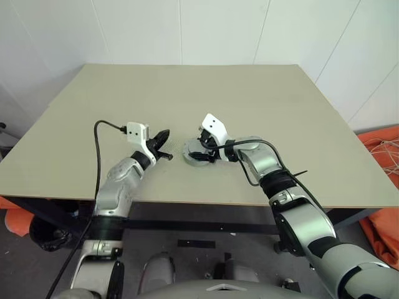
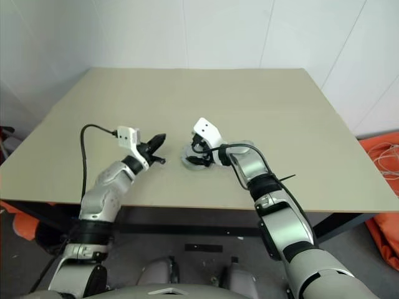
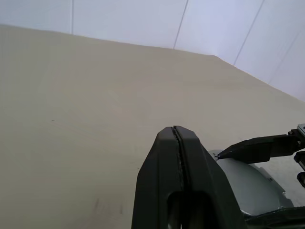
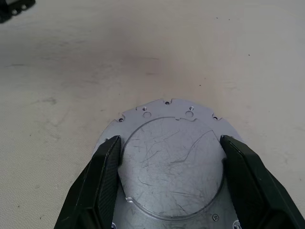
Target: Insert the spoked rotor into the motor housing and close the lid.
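Observation:
A round silver assembly sits in the middle of the table. Its top is the lid, a flat scratched grey disc with a raised round centre and a scalloped, drilled edge. Under it shows the silver wall of the motor housing. The spoked rotor is hidden. My right gripper reaches over the lid from the right, its fingers spread wide and pressed against both sides of the raised centre. My left gripper hovers just left of the assembly, shut and empty, its fingertips closed together.
The beige table stretches bare behind and to both sides of the assembly. Its front edge runs close below both arms. An orange cloth lies on the floor off the right side. A black cable loops from the left wrist.

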